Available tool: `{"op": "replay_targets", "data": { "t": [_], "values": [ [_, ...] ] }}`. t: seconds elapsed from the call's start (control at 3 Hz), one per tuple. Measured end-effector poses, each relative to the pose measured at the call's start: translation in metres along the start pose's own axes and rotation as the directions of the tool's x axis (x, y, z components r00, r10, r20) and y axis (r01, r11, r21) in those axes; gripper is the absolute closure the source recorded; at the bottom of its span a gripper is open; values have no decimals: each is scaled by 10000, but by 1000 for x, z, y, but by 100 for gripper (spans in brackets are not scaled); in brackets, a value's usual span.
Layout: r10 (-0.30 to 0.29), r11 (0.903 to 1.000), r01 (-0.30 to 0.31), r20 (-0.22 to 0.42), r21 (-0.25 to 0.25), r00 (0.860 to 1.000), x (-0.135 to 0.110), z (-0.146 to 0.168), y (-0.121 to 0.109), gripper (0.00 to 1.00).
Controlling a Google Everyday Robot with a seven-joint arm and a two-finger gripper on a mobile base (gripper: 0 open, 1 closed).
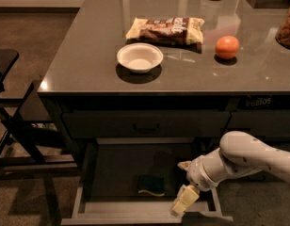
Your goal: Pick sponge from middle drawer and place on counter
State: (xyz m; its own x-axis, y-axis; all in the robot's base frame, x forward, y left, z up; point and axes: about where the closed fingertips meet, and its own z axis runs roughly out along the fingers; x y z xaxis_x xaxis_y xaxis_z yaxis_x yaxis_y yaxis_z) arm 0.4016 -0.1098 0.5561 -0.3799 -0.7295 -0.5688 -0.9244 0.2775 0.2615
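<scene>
The sponge [151, 185], dark green over a thin yellow edge, lies on the dark floor of the open middle drawer [84, 197], near its front middle. My gripper [182, 192] hangs inside the drawer just right of the sponge, pale fingers pointing down toward the drawer front, apart from the sponge. The white arm reaches in from the right. The counter [88, 60] spreads above the drawer, glossy grey-brown.
On the counter sit a white bowl [140, 57], a snack bag [166, 30], an orange fruit [227, 47] and a jar [288, 29] at the right edge. A dark chair [13, 121] stands left of the cabinet. A shut drawer front [145, 125] is above the open one.
</scene>
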Motion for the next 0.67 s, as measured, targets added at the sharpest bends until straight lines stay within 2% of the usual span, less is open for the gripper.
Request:
{"op": "replay_targets", "data": {
  "t": [0.33,0.67],
  "values": [
    [35,9998,-30,247,-220,9997,6,21,-1,0],
    [-258,9992,281,780,-284,9966,6,51,-14,0]
  ]
}}
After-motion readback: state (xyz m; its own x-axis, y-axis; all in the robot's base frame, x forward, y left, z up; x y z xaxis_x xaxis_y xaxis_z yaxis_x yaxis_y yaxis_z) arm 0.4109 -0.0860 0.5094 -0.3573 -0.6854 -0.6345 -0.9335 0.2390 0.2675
